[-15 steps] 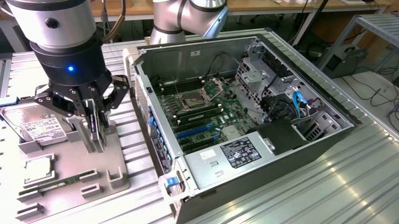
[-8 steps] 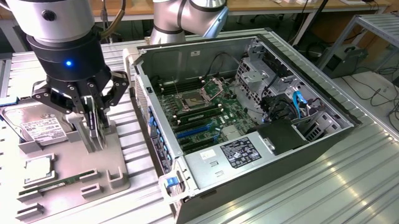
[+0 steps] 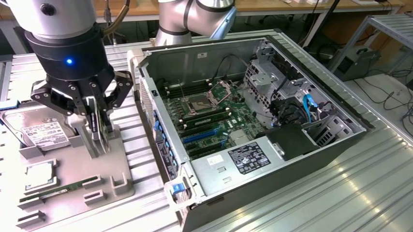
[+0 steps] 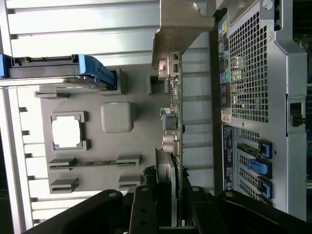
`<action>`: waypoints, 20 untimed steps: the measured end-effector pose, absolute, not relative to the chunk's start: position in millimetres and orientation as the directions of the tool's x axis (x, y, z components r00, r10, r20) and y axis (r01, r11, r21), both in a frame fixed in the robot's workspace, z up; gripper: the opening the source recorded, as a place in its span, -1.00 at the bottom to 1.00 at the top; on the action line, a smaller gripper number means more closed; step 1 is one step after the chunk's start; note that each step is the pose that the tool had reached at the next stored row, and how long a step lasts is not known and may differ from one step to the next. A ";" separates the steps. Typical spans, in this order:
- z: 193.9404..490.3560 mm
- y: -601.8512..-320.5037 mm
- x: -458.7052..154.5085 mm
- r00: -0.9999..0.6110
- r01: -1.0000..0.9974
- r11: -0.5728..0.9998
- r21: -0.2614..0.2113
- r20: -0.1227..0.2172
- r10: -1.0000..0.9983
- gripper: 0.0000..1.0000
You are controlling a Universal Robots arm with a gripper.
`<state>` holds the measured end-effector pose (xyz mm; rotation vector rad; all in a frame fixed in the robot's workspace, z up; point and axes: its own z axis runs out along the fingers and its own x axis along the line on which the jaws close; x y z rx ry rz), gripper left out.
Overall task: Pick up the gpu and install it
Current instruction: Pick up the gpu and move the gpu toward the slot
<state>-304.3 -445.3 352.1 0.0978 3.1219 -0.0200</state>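
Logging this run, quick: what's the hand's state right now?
Hand: closed on the thin flat black card with a silver metal bracket, held edge-on.

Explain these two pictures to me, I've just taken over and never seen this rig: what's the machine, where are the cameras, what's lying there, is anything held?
The machine is a single robot arm ending in a black tool, a claw with fingers. One picture comes from a camera standing off the arm, looking down on the bench. The other comes from a camera on the wrist, looking along the fingers. The tool is shut on the gpu, a thin card held on edge over a grey tray. The tray also carries a hard drive, a processor chip and a memory stick. Beside it lies an open computer case.
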 end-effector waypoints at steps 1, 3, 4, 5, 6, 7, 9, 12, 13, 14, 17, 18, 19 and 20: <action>353.1 -445.3 -304.3 -0.998 0.063 0.998 -0.012 -0.018 0.063 -0.44; 355.8 -445.3 -304.3 -0.998 0.063 0.998 -0.012 -0.019 0.063 -0.44; 357.0 -445.3 -304.3 -0.998 0.063 0.998 -0.012 -0.018 0.063 -0.44; 357.9 -445.3 -304.3 -0.998 0.063 0.998 -0.012 -0.018 0.063 -0.44; 358.9 -445.3 -304.3 -0.998 0.063 0.998 -0.012 -0.019 0.063 -0.44; 359.8 -445.3 -304.3 -0.998 0.063 0.998 -0.012 -0.018 0.063 -0.44; 361.6 -445.3 -304.4 -0.998 0.063 0.998 -0.012 -0.019 0.063 -0.44; 365.8 -445.4 -304.3 -0.998 0.063 0.998 -0.012 -0.018 0.062 -0.44; 366.8 -445.4 -304.3 -0.998 0.063 0.998 -0.012 -0.018 0.063 -0.44; 367.8 -445.4 -304.3 -0.998 0.063 0.998 -0.012 -0.018 0.063 -0.44; 370.6 -445.4 -304.3 -0.998 0.063 0.998 -0.012 -0.018 0.063 -0.44; 371.5 -445.4 -304.3 -0.998 0.063 0.998 -0.012 -0.018 0.063 -0.44; 372.3 -445.4 -304.3 -0.998 0.063 0.998 -0.012 -0.018 0.062 -0.44; 373.1 -445.4 -304.3 -0.998 0.063 0.998 -0.012 -0.018 0.062 -0.44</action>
